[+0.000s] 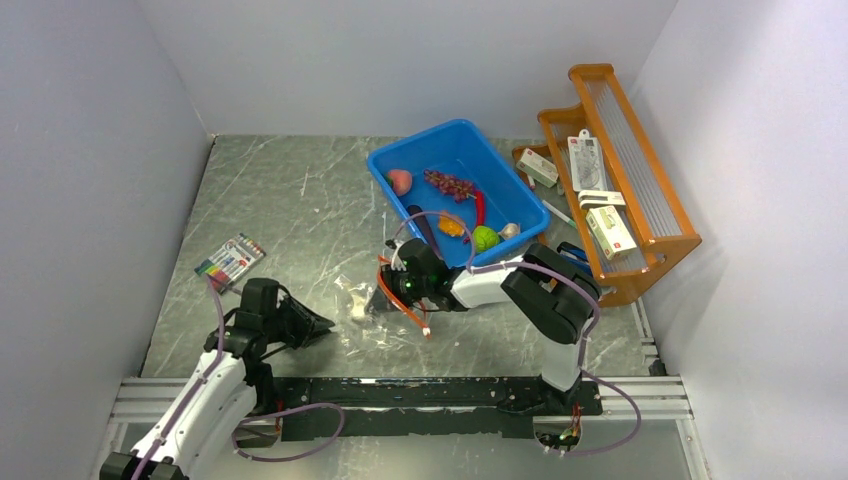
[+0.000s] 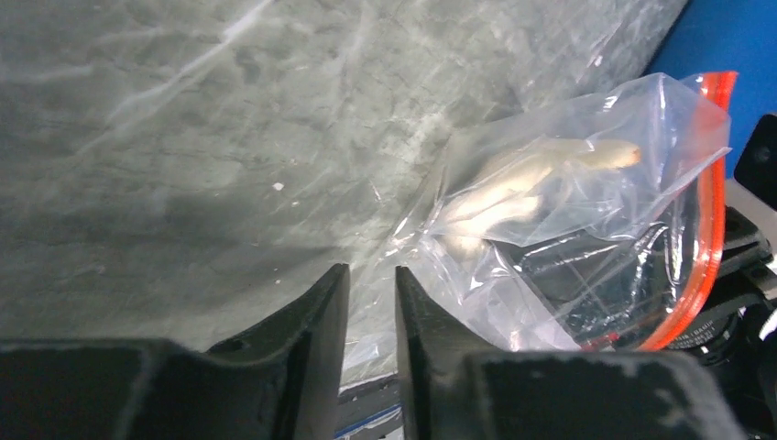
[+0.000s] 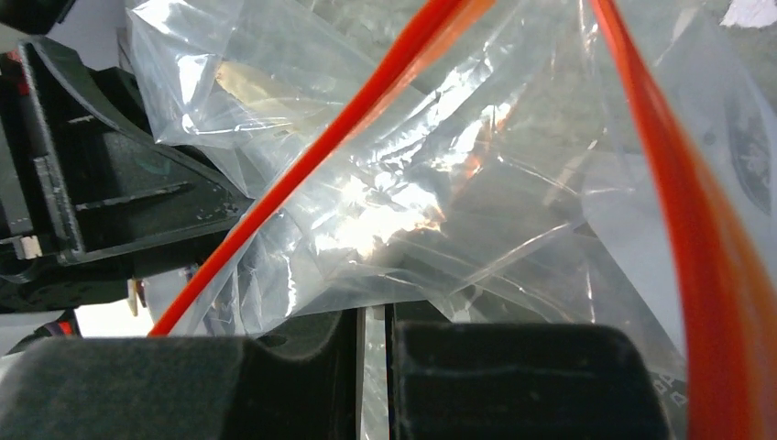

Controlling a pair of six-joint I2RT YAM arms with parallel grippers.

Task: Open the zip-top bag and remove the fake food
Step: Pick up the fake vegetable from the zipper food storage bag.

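From above, the right gripper (image 1: 388,292) hides its fingertips under its own black body. It also covers part of the zip-top bag (image 1: 357,298). The left arm (image 1: 190,410) runs off the bottom edge of that picture. A pale thing (image 2: 522,183) inside the bag is too blurry to name. Only a corner of the blue bin (image 2: 724,37) shows in the left wrist view. The boxes (image 1: 610,230) on the wooden rack (image 1: 590,72) by the table's right edge are too small to read.
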